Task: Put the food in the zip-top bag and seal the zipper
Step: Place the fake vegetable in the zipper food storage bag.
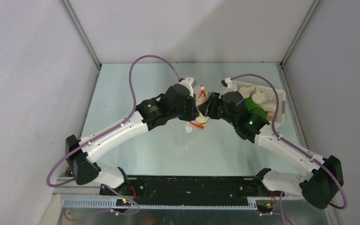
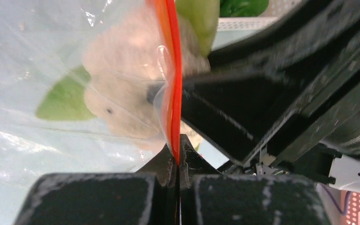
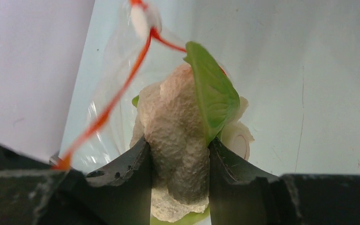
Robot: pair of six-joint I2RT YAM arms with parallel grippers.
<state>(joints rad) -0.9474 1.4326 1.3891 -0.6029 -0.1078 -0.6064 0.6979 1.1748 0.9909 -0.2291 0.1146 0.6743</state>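
Observation:
My left gripper [image 2: 178, 147] is shut on the orange-red zipper [image 2: 172, 79] of the clear zip-top bag [image 2: 37, 61] and holds the mouth up at table centre [image 1: 198, 123]. My right gripper [image 3: 179, 150] is shut on a piece of food, a cream bumpy toy vegetable [image 3: 178, 126] with a green leaf [image 3: 213, 96], at the open bag mouth. The zipper [image 3: 115, 98] runs up the left in the right wrist view. A cream piece [image 2: 117, 93] and a green leaf [image 2: 65, 101] show through the plastic. Both grippers meet at the bag [image 1: 205, 105].
A white perforated basket [image 1: 272, 96] stands at the back right, holding more cream pieces [image 1: 258, 97] and green leafy pieces [image 1: 255, 108]. The right arm's black wrist fills the right of the left wrist view [image 2: 300, 84]. Grey walls enclose the table.

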